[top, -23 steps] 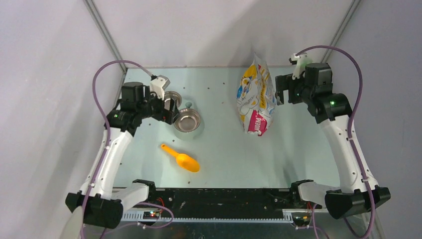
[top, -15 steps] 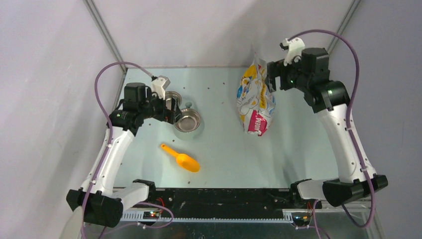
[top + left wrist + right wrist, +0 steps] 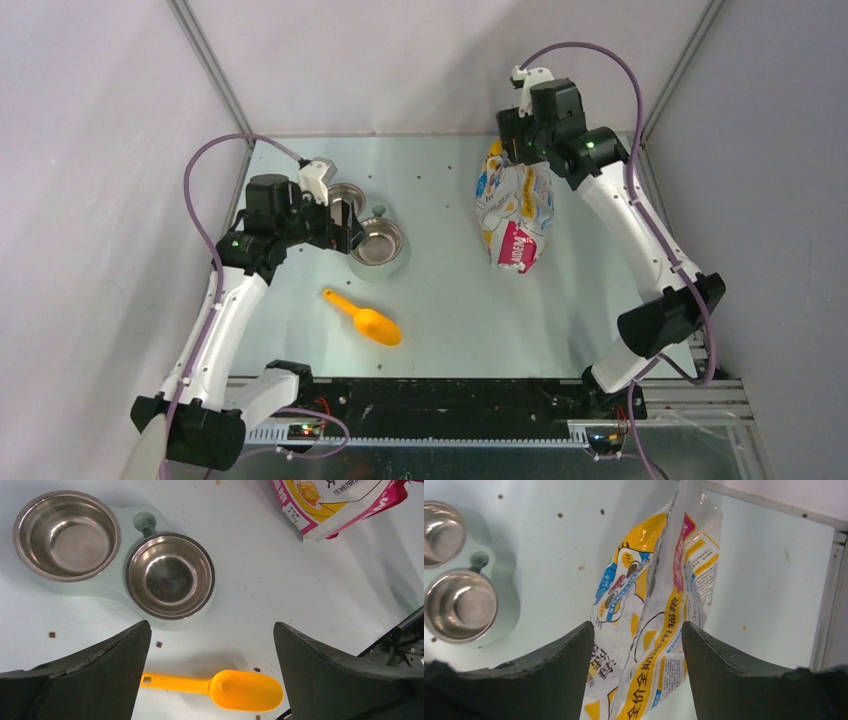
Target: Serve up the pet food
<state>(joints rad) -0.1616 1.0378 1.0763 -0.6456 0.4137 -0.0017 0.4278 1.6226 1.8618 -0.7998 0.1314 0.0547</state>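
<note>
Right wrist view: the right hand (image 3: 638, 630) is seen spread, one finger on either side of the upright top seam of the bag (image 3: 659, 595), with nothing pinched. Whether either finger touches the film cannot be told. The main risk is judged to lie in the coming grasp. If only thin film is caught, or the fingers are closed off the seam, the bag could be tipped over or let slip when lifted, and its contents scattered across the desk (image 3: 310, 610) rather than served. The pet food (image 3: 158, 644) is seen only as a few stray pieces on the desk, just beside the double steel bowls (image 3: 170, 575) and near the orange scoop (image 3: 235, 690). The bulk is presumably hidden inside the bag, directly beneath the right hand. The stray pieces lie below the left hand (image 3: 211, 625), which is held wide apart and empty above them.
</note>
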